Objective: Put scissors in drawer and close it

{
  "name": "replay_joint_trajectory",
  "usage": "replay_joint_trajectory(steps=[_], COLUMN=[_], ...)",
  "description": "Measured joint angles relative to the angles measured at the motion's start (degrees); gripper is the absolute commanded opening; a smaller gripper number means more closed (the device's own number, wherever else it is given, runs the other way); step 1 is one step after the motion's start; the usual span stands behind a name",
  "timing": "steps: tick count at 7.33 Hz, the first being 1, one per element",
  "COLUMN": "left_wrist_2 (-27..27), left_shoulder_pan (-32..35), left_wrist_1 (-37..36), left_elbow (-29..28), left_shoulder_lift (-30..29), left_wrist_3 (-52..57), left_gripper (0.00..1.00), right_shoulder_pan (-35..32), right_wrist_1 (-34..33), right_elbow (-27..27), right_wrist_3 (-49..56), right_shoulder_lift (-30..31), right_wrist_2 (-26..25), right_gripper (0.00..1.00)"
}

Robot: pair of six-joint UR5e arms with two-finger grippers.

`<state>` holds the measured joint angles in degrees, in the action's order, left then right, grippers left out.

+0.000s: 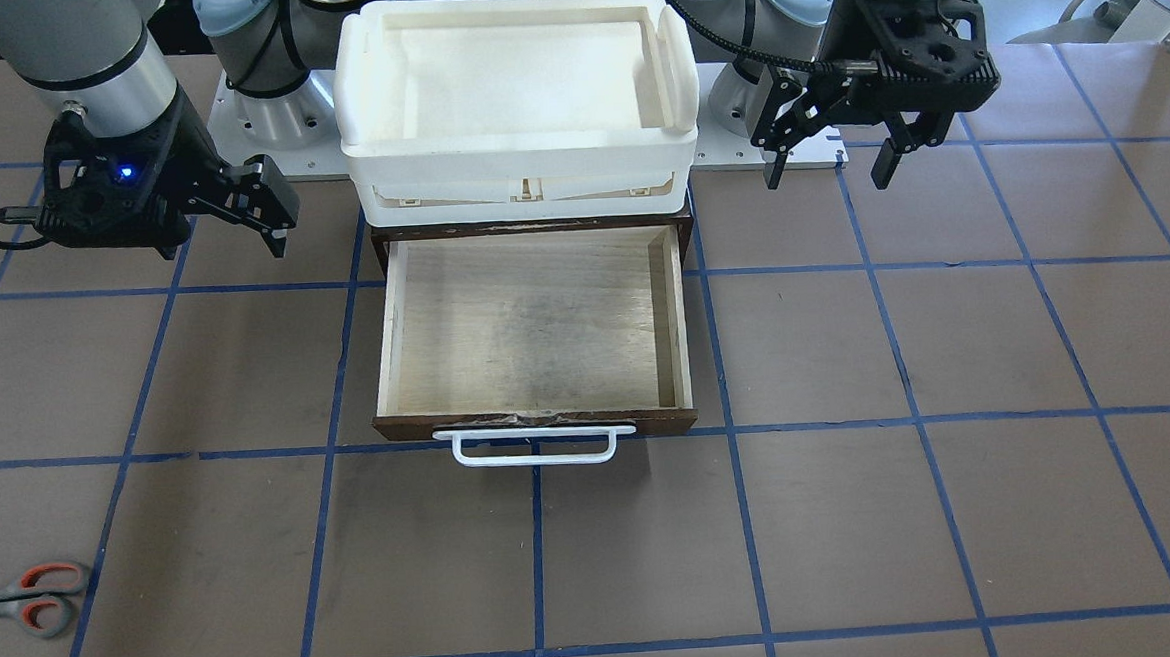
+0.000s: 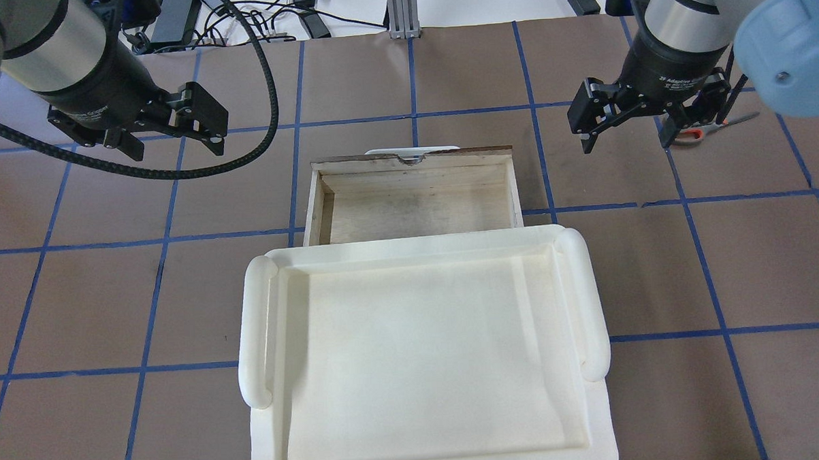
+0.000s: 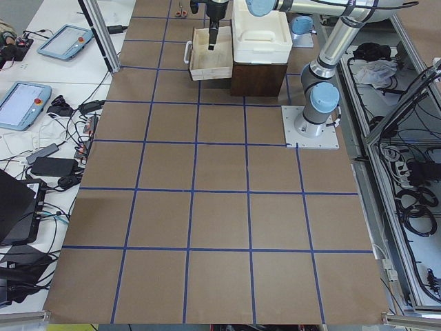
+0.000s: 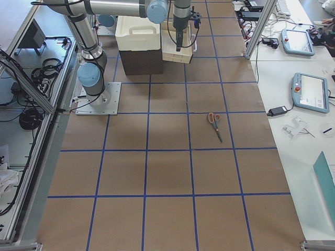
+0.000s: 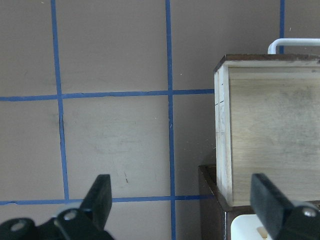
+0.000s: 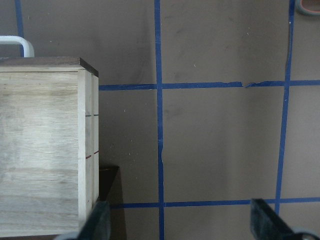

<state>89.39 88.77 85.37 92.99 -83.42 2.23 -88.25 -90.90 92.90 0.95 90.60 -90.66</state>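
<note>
The scissors (image 1: 27,601) lie flat on the brown table, far out on my right side, and also show in the exterior right view (image 4: 213,124). In the overhead view they (image 2: 716,127) are partly hidden behind my right gripper. The drawer (image 1: 530,326) is pulled out and empty, with its white handle (image 1: 534,447) facing away from me. My left gripper (image 1: 829,165) is open and empty, hovering left of the drawer (image 5: 270,135). My right gripper (image 2: 625,138) is open and empty, hovering right of the drawer (image 6: 40,150).
A white plastic tray (image 1: 362,90) sits on top of the dark cabinet that holds the drawer. Blue tape lines grid the table. Tablets and cables (image 4: 309,89) lie on the white bench beyond the table's far edge.
</note>
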Motion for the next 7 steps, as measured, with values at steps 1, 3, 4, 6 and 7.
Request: replay_joint_trajectory(steps=[1, 3, 4, 6, 7], left_wrist_2=[0.0, 0.0, 0.0, 0.0, 0.0], left_shoulder_pan=[0.0, 0.0, 0.0, 0.0, -0.1], left_wrist_1=[0.1, 0.3, 0.3, 0.2, 0.2], left_elbow=[0.0, 0.0, 0.0, 0.0, -0.1], left_shoulder_lift=[0.0, 0.1, 0.2, 0.3, 0.4], left_wrist_3=[0.0, 0.0, 0.0, 0.0, 0.0], left_gripper=[1.0, 1.0, 1.0, 1.0, 1.0], right_shoulder_pan=[0.3, 3.2, 6.6, 11.9, 12.8], right_wrist_1=[0.0, -0.5, -0.7, -2.5, -4.1], right_elbow=[0.0, 0.0, 0.0, -0.1, -0.1], right_wrist_3=[0.2, 7.4, 15.9, 33.0, 40.4], right_shoulder_lift=[0.0, -0.4, -0.5, -1.7, -3.2], right_wrist_2=[-0.2, -0.7, -0.5, -0.4, -0.4], right_gripper=[1.0, 1.0, 1.0, 1.0, 1.0])
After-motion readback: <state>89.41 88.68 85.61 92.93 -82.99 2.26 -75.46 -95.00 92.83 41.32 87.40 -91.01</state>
